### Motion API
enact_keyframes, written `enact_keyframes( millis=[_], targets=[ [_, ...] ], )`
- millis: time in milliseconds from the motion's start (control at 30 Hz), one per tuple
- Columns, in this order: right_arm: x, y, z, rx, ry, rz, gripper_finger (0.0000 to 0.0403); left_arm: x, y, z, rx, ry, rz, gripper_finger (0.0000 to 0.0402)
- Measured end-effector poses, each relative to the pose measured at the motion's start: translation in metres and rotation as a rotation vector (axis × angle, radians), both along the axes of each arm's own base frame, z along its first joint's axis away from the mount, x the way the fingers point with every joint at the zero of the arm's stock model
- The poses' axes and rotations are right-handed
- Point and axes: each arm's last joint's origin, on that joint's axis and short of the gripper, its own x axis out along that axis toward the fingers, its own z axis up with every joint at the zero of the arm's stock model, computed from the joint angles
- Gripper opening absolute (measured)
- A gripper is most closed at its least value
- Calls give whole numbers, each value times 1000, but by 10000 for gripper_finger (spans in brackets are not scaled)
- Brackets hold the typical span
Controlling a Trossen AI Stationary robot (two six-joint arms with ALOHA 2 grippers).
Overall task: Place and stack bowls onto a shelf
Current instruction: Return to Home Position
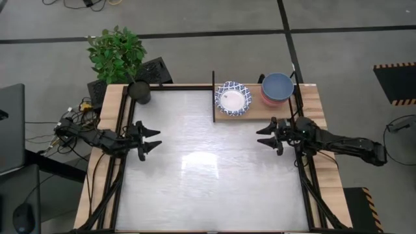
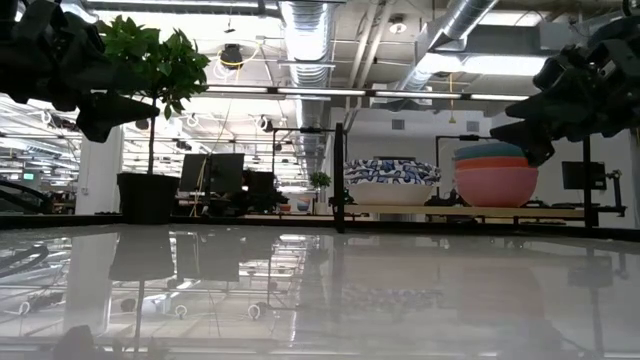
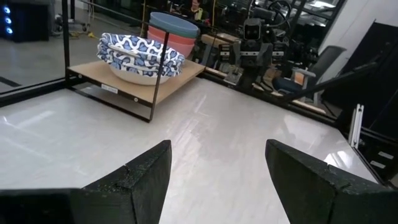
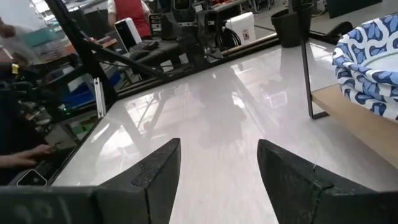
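Note:
Two stacks of bowls stand on the wooden shelf [image 1: 260, 112] at the table's far right. The stack of white bowls with blue patterned rims [image 1: 233, 97] [image 2: 392, 182] [image 3: 140, 57] [image 4: 368, 62] is on the shelf's left part. The coloured stack [image 1: 277, 88] [image 2: 496, 172] [image 3: 173, 31], blue on top over red and pink, is on its right part. My left gripper [image 1: 153, 140] [image 3: 217, 174] hovers open above the table's left side. My right gripper [image 1: 262, 137] [image 4: 217, 171] hovers open at the right side, just near of the shelf.
A potted plant [image 1: 120, 58] in a dark pot [image 1: 139, 91] stands at the far left corner. A thin black post [image 1: 214, 96] [image 2: 339, 175] rises at the shelf's left end. The glossy white tabletop [image 1: 208, 175] spreads between the arms. A person's hand [image 4: 28, 152] shows beyond the table.

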Motion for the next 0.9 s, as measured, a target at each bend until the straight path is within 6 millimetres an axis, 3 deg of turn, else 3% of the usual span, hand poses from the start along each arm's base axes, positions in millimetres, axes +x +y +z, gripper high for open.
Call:
enact_keyframes(
  millis=[900],
  targets=[
    [0,0,-1,2,10,0,237,0,0,0,5,3,-1,245]
  ],
)
